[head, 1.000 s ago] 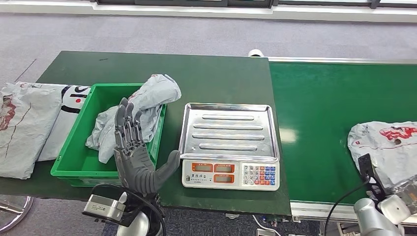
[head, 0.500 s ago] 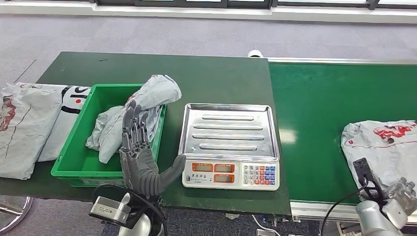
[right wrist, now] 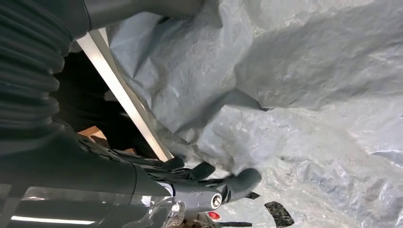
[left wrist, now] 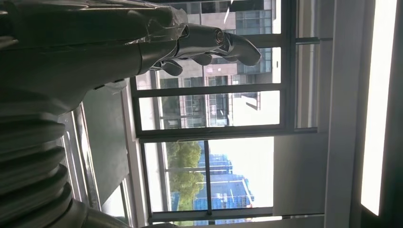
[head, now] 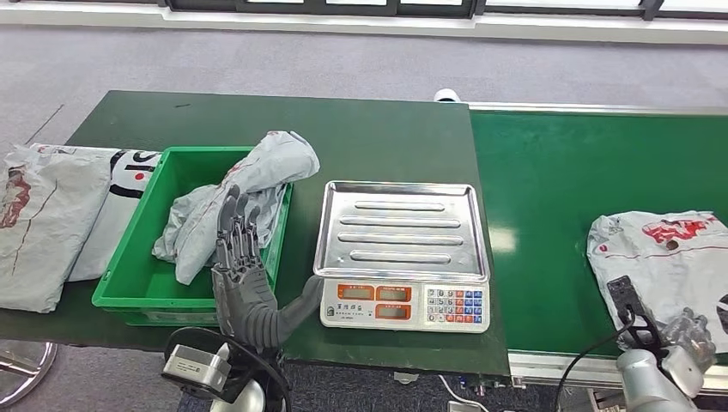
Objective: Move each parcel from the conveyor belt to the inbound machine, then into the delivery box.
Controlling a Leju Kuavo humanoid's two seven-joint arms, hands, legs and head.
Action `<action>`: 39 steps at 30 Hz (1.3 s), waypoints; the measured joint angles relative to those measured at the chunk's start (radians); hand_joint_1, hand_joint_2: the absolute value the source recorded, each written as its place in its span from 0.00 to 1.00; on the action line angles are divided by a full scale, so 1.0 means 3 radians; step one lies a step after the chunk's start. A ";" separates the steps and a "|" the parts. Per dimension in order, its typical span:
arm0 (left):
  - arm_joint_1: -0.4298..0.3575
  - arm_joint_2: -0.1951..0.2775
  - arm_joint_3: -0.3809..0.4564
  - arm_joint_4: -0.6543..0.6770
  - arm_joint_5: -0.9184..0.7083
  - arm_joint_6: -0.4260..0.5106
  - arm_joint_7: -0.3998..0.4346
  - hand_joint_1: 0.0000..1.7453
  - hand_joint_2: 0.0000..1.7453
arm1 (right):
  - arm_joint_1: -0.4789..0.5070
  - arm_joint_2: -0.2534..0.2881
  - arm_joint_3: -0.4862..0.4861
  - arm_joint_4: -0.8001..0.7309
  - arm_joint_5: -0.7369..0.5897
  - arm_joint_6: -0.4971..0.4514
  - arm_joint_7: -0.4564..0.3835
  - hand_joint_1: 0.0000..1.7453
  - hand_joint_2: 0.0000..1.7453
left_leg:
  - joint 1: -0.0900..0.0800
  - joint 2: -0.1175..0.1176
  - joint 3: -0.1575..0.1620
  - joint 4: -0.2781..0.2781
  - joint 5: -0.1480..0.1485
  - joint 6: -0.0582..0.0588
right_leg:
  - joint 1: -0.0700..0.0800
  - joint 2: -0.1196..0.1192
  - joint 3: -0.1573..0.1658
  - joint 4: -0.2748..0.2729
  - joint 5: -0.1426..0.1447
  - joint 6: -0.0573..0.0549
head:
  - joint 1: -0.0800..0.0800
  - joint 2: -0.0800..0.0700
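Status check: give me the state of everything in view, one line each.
Left robot hand: raised, fingers spread, holding nothing.
Right robot hand: at the belt parcel's near edge; grasp unclear.
Belt parcel: flat on conveyor.
Scale: tray bare.
Green bin: holds one crumpled parcel.

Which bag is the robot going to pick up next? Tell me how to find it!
Look at the brighter green conveyor belt on the right side. Near its front edge lies one grey plastic parcel with red print, right by the robot's right hand. It is the only bag on the belt; the other grey bags lie in or beside the green box.
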 joint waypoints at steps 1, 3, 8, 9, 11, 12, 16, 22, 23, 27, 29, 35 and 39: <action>0.0005 0.0000 -0.0001 0.0000 0.0013 -0.0011 0.0000 0.00 1.00 | 0.0001 0.0004 0.0000 0.0002 0.0017 -0.0009 0.0009 1.00 1.00 | -0.0001 -0.0001 0.0001 0.0000 0.0001 0.0001 | -0.0001 -0.0002 0.0000 0.0000 0.0000 0.0001 | 0.0000 0.0000; 0.0013 0.0001 0.0000 0.0002 0.0023 -0.0036 0.0000 0.00 1.00 | 0.0007 0.0011 0.0000 0.0009 0.0041 -0.0017 0.0018 1.00 1.00 | -0.0002 -0.0003 0.0000 0.0000 0.0002 0.0003 | -0.0002 -0.0004 0.0000 0.0000 0.0001 0.0001 | 0.0000 0.0000; 0.0015 0.0004 0.0000 0.0013 0.0027 -0.0053 0.0000 0.00 1.00 | 0.0035 0.0012 0.0009 0.0019 0.0060 -0.0042 0.0090 1.00 1.00 | -0.0004 -0.0002 -0.0003 0.0000 0.0001 0.0005 | -0.0004 -0.0003 -0.0002 0.0000 0.0000 0.0003 | 0.0000 0.0000; 0.0014 0.0005 0.0000 0.0017 0.0033 -0.0048 0.0000 0.00 1.00 | 0.0042 0.0012 0.0019 0.0019 0.0061 -0.0043 0.0127 1.00 1.00 | -0.0004 -0.0002 -0.0002 0.0000 0.0001 0.0005 | -0.0003 -0.0003 -0.0003 0.0000 -0.0001 0.0004 | 0.0000 0.0000; 0.0011 0.0007 0.0000 0.0041 0.0009 0.0016 0.0000 0.00 1.00 | 0.0052 0.0012 0.0052 0.0019 0.0061 -0.0043 0.0184 1.00 1.00 | -0.0004 -0.0003 -0.0001 0.0000 0.0001 0.0005 | -0.0003 -0.0003 -0.0005 0.0000 -0.0001 0.0004 | 0.0000 0.0000; 0.0007 0.0007 0.0000 0.0058 -0.0010 0.0065 0.0000 0.00 1.00 | 0.0054 0.0012 0.0068 0.0020 0.0062 -0.0043 0.0202 1.00 1.00 | -0.0003 -0.0002 0.0000 0.0000 0.0001 0.0005 | -0.0003 -0.0003 -0.0006 0.0000 -0.0001 0.0004 | 0.0000 0.0000; -0.0008 0.0007 -0.0001 0.0132 -0.0033 0.0187 0.0000 0.00 1.00 | 0.0053 0.0015 0.0136 0.0025 0.0062 -0.0025 0.0244 1.00 1.00 | -0.0003 -0.0002 -0.0002 0.0000 0.0001 0.0005 | -0.0003 -0.0003 -0.0008 0.0000 -0.0001 0.0004 | 0.0000 0.0000; -0.0017 0.0007 -0.0003 0.0198 -0.0025 0.0255 0.0000 0.00 1.00 | 0.0044 0.0024 0.0221 0.0035 0.0062 0.0010 0.0290 1.00 1.00 | -0.0003 -0.0002 -0.0002 0.0000 0.0001 0.0005 | -0.0003 -0.0003 -0.0007 0.0000 -0.0001 0.0004 | 0.0000 0.0000; -0.0018 0.0007 -0.0003 0.0204 -0.0013 0.0255 0.0000 0.00 1.00 | 0.0044 0.0025 0.0226 0.0035 0.0062 0.0010 0.0289 1.00 1.00 | -0.0003 -0.0002 -0.0002 0.0000 0.0001 0.0005 | -0.0003 -0.0003 -0.0007 0.0000 -0.0001 0.0004 | 0.0000 0.0000; -0.0022 0.0007 -0.0003 0.0229 0.0000 0.0245 0.0000 0.00 1.00 | 0.0044 0.0025 0.0238 0.0038 0.0062 0.0003 0.0287 1.00 1.00 | -0.0004 -0.0002 0.0000 0.0000 0.0001 0.0005 | -0.0004 -0.0003 -0.0008 0.0000 -0.0001 0.0004 | 0.0000 0.0000; -0.0023 0.0007 -0.0003 0.0238 0.0000 0.0241 0.0000 0.00 1.00 | 0.0044 0.0025 0.0239 0.0041 0.0062 -0.0004 0.0287 1.00 1.00 | -0.0004 -0.0002 0.0000 0.0000 0.0001 0.0005 | -0.0004 -0.0003 -0.0008 0.0000 -0.0001 0.0004 | 0.0000 0.0000; -0.0026 0.0007 -0.0003 0.0265 0.0008 0.0242 -0.0001 0.00 1.00 | 0.0044 0.0033 0.0245 0.0051 0.0061 -0.0163 0.0230 1.00 1.00 | -0.0004 -0.0002 -0.0009 0.0000 0.0000 0.0005 | -0.0004 -0.0003 -0.0008 0.0000 -0.0001 0.0004 | 0.0000 0.0001; -0.0054 0.0001 -0.0002 0.0326 0.0038 0.0292 0.0000 0.00 1.00 | 0.0039 0.0048 0.0248 0.0051 0.0061 -0.0397 0.0163 1.00 1.00 | -0.0004 -0.0003 -0.0017 0.0000 -0.0001 0.0005 | -0.0004 -0.0004 -0.0008 0.0000 -0.0002 0.0006 | 0.0000 0.0001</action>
